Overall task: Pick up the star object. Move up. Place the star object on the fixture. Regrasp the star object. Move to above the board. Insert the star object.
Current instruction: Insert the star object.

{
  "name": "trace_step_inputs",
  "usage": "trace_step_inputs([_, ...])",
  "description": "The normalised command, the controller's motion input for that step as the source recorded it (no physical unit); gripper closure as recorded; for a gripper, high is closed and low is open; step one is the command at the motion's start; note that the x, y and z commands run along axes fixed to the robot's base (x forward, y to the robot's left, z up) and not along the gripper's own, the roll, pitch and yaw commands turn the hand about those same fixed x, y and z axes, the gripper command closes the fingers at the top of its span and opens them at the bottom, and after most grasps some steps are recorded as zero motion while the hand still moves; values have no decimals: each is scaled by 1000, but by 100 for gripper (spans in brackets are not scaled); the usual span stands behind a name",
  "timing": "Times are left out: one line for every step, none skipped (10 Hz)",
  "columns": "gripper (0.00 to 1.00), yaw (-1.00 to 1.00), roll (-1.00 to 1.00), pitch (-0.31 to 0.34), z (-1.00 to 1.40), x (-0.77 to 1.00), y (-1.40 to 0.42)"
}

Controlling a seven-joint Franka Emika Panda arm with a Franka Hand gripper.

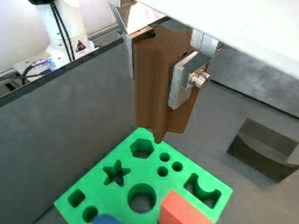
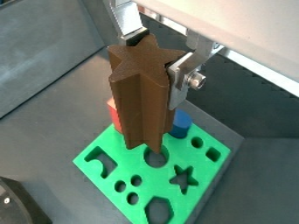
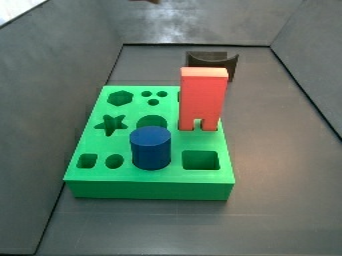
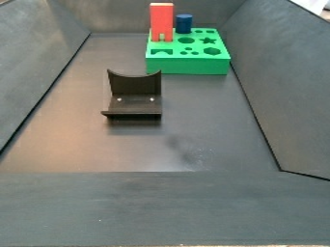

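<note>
My gripper (image 1: pixel 158 70) is shut on the star object (image 1: pixel 158 83), a dark brown prism held upright, and it shows the same way in both wrist views (image 2: pixel 149 66). The star object's (image 2: pixel 142 96) lower end hangs above the green board (image 1: pixel 105 188), over one side of it. The board's star hole (image 1: pixel 114 174) is open and unfilled. The board also shows in both side views (image 3: pixel 100 150) (image 4: pixel 206 60). The fixture (image 4: pixel 133 95) stands empty on the floor, apart from the board. The gripper is out of both side views, but the star object's lower tip shows at the top edge of one.
A red block (image 3: pixel 201 95) and a blue cylinder (image 3: pixel 150 148) stand in the board. Dark sloping walls (image 4: pixel 39 87) enclose the grey floor. The fixture (image 3: pixel 207 60) sits behind the board in a side view.
</note>
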Motion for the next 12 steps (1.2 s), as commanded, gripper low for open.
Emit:
trace_step_inputs([100,-63,0,-66,0,-77,0])
trace_step_inputs([100,-137,-67,-44,-109,-14,-29])
trace_step_inputs([100,-334,-214,-119,-286,-194,0])
trace_step_inputs([100,-403,-227,-130,-286,-229,0])
trace_step_inputs([100,-631,-260,-126,-211,-160,0])
trace_step_inputs([100,-731,-224,-107,-166,-189,0])
trace_step_inputs([100,-746,-200,-96,-149,-151,0])
trace_step_inputs([100,-749,-204,-101,-146,-149,0])
trace_step_inputs([100,-771,-167,-87,-146,-186,0])
trace_step_inputs([100,-594,-79,-30,-6,-160,0])
trace_step_inputs([100,-197,-17,0,0,0,0])
trace_step_inputs([100,-291,-183,-49,-266,0,0])
